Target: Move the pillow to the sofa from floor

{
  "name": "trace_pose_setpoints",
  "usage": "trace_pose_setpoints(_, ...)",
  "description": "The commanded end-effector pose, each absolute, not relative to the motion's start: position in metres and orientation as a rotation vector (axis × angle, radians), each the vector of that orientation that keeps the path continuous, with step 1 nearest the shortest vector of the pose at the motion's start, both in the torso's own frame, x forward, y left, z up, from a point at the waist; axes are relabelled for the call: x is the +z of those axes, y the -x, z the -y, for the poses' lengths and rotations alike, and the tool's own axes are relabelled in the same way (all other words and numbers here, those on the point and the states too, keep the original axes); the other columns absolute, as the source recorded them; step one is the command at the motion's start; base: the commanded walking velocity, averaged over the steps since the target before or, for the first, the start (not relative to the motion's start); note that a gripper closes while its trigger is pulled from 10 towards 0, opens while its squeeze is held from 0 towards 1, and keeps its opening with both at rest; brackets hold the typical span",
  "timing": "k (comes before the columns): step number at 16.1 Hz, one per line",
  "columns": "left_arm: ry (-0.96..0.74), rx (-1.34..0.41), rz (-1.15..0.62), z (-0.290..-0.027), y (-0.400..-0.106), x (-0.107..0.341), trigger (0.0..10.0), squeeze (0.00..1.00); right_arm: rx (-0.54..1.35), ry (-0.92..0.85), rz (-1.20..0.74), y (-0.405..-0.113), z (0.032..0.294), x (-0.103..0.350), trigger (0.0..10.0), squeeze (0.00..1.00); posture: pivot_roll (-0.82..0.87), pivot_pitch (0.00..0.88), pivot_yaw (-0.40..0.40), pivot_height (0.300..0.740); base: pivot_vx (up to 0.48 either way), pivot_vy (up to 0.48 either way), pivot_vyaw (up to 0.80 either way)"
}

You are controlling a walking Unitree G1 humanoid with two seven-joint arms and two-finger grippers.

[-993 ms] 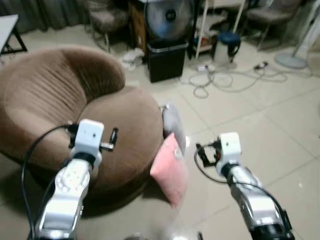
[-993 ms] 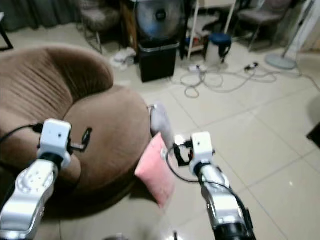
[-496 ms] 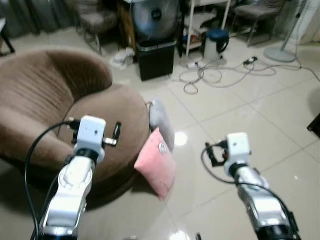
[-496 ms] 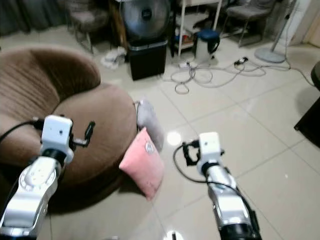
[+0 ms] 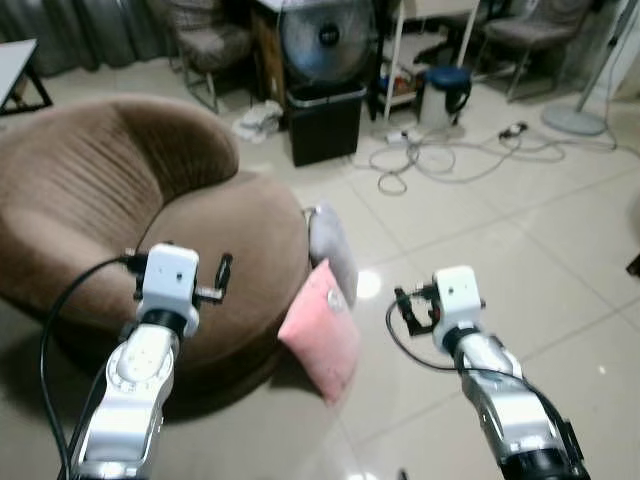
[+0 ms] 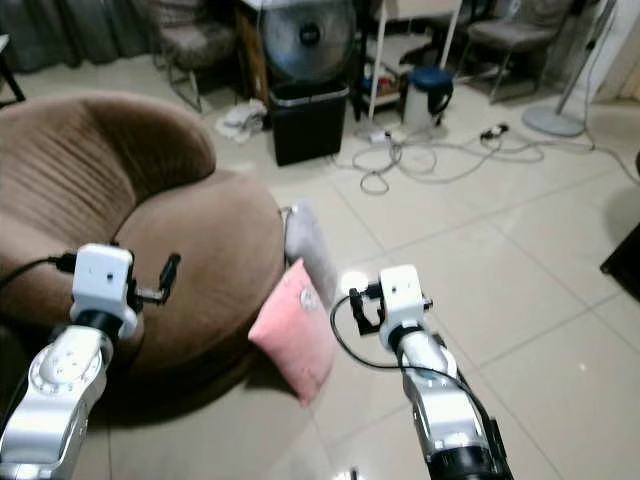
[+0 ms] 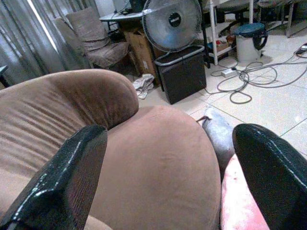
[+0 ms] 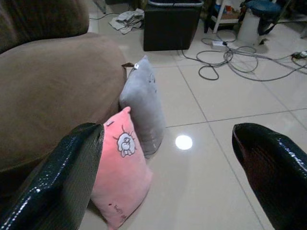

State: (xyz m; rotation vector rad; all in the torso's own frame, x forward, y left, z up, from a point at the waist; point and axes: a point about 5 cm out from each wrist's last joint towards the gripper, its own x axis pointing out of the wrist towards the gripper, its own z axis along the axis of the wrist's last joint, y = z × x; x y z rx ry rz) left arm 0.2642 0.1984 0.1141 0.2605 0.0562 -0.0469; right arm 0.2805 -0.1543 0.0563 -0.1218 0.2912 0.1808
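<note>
The brown sofa (image 7: 144, 158) is framed by the left gripper's (image 7: 168, 177) spread fingers (image 7: 67, 177). A grey pillow (image 7: 218, 136) and pink pillow (image 7: 240, 201) are propped against its seat edge.

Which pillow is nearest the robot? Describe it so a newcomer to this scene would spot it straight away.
Find the big round brown sofa; two pillows stand on the tiled floor leaning against its side. The nearer one is the pink pillow, with a small cartoon patch near its top corner, unlike the plain grey pillow behind it.
</note>
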Motion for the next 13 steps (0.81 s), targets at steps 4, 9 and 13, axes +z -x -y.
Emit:
trace_pose_setpoints(4, -0.254, -0.06, -0.069, -0.1988, -0.2637, 0.1094, 10.0, 0.0, 0.212, 0.155, -0.271, -0.2831, 0.1509, 0.0594, 10.0, 0.0, 0.08, 0.0, 0.035, 0.74, 0.289, 0.0, 0.0)
trace_pose_setpoints(9, -0.253, -0.063, -0.069, -0.1981, -0.2634, 0.1086, 10.0, 0.0, 0.205, 0.143, -0.271, -0.2844, 0.1521, 0.0594, 10.0, 0.0, 0.08, 0.0, 0.027, 0.74, 0.287, 0.0, 0.0)
trace_pose_setpoints(13, -0.254, -0.067, -0.066, -0.198, -0.2636, 0.1084, 10.0, 0.0, 0.204, 0.136, -0.272, -0.285, 0.1523, 0.0585, 10.0, 0.0, 0.08, 0.0, 0.026, 0.74, 0.29, 0.0, 0.0)
